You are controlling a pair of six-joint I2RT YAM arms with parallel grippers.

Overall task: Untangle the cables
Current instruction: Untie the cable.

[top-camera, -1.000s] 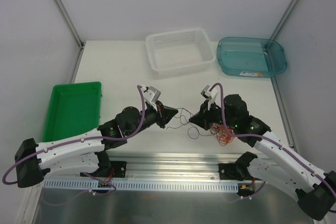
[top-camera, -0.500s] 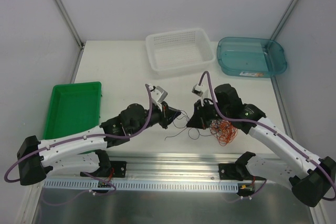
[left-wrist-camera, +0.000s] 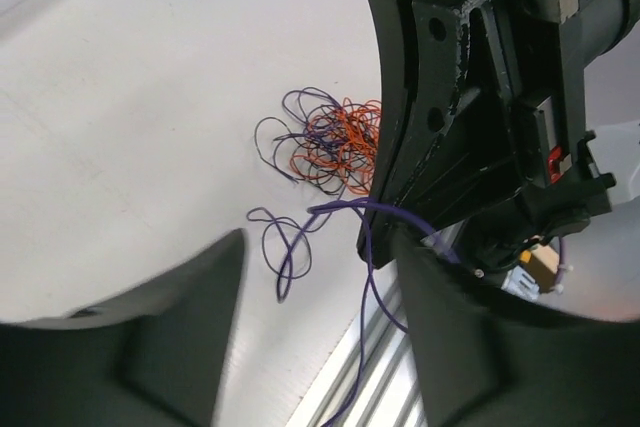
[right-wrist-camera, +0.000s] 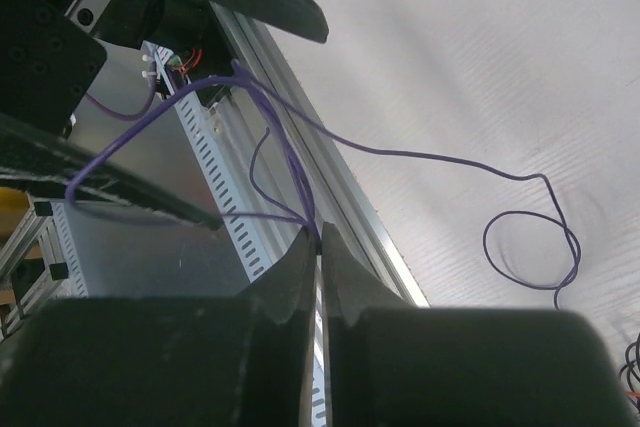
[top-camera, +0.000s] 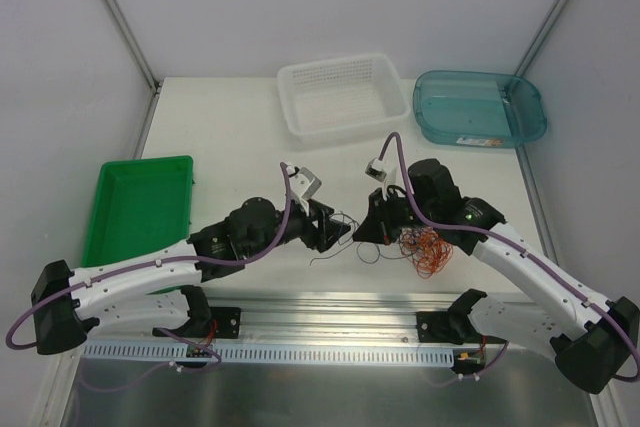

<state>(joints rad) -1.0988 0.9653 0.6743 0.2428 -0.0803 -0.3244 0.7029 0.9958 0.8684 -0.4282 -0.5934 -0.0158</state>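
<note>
The cables are a fist-sized tangle of orange, red and dark wires on the table under my right wrist, also visible in the left wrist view as a bundle. One thin dark-purple strand leads out of it. My right gripper is shut on that strand; the jaws pinch it at the tips. My left gripper faces it closely with its fingers apart. The strand hangs loosely through the gap, close to the right finger, and loops onto the table.
A white mesh basket and a teal tub stand at the back. A green tray lies at the left. An aluminium rail runs along the near table edge, just below both grippers.
My left gripper has gone from shut to open, letting go of the strand, and sits a little closer to the right one. The strand now sags in loose loops.
</note>
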